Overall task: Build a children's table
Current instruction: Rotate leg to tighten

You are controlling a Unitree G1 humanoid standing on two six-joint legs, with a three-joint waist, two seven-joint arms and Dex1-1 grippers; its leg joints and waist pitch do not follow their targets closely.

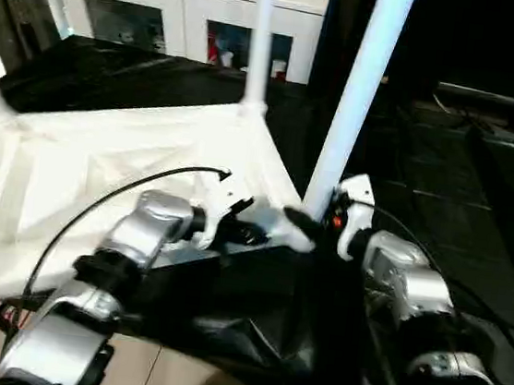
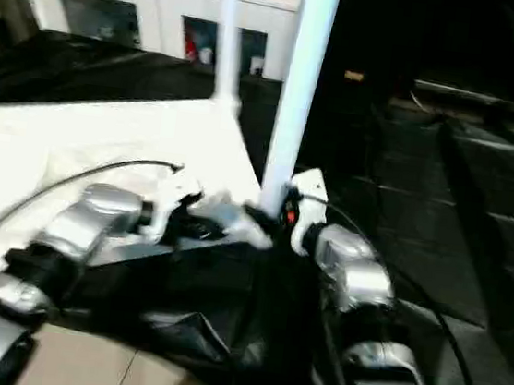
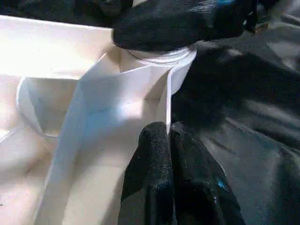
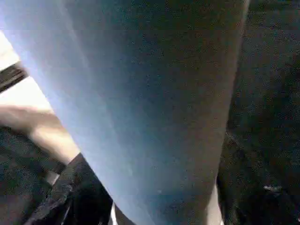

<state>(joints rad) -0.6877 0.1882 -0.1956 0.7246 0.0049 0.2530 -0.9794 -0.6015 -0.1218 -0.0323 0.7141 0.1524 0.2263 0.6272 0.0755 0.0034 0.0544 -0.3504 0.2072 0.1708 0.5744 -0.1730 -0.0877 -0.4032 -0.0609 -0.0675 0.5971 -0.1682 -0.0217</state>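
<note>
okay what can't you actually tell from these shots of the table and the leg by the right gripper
- Near leg: its top is cut off by the head views' upper edge; its foot is hidden behind the right gripper.
- Right wrist view: the leg is too close to show the fingers' grip.
- Left gripper: pressed shut at the table top rim; the contact is visible in the left wrist view.

The nearest leg (image 1: 357, 92) is running off the top edge, hiding its upper end. At its base, motion blur is smearing the right tool (image 1: 314, 225), leaving its finger gap unreadable.
</note>
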